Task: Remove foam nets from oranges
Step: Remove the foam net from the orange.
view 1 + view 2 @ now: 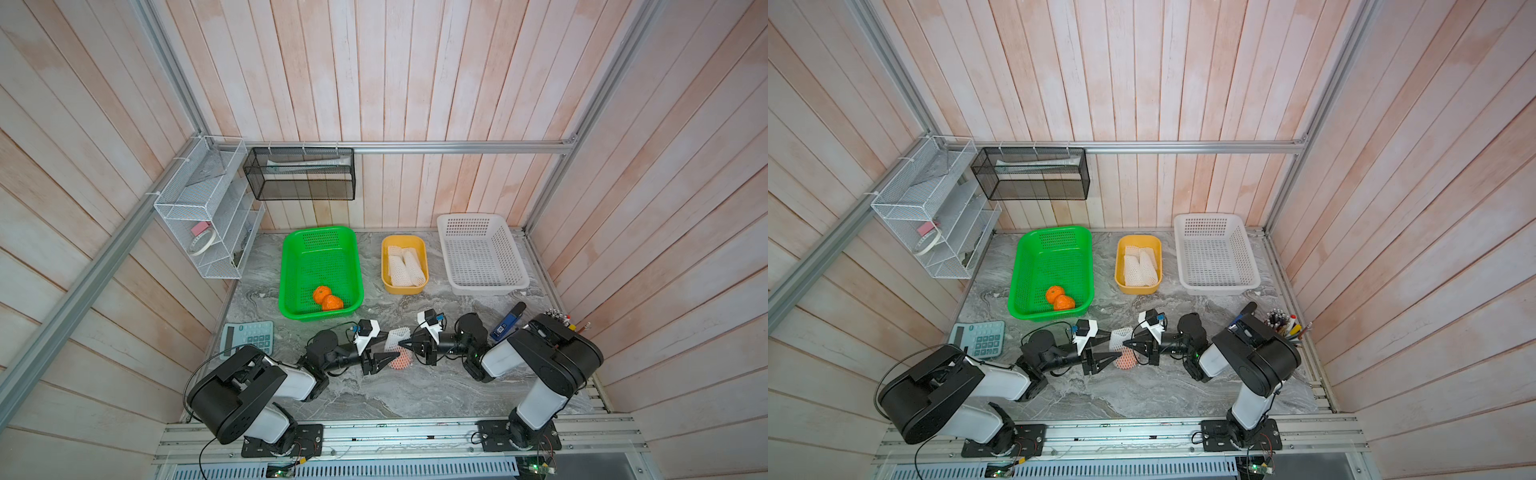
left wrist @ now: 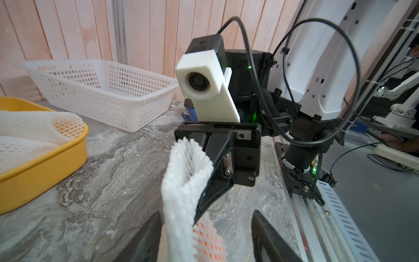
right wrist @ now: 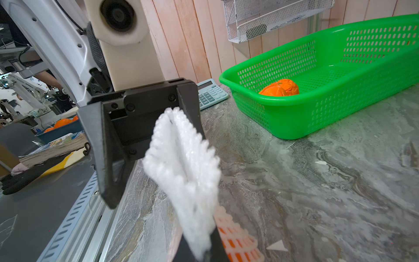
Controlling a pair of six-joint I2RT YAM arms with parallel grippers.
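Net point(image 1: 397, 337) sits mid-table, half off the orange point(image 1: 401, 362). Your right gripper point(image 1: 402, 343) pinches its loose end; left gripper point(image 1: 388, 351) gapes, empty. Pull straight, steady.

- The left arm reaches from its near-left base toward the middle of the scene, forearm low over the surface.
- The left claw point(image 1: 384, 351) points right, its two black fingers point(image 2: 140, 240) spread apart.
- The right arm reaches from its near-right base toward the middle, wrist low.
- The right claw point(image 1: 402, 344) points left, tip to tip with the left one, its fingers pressed together on the foam net point(image 1: 397, 336).
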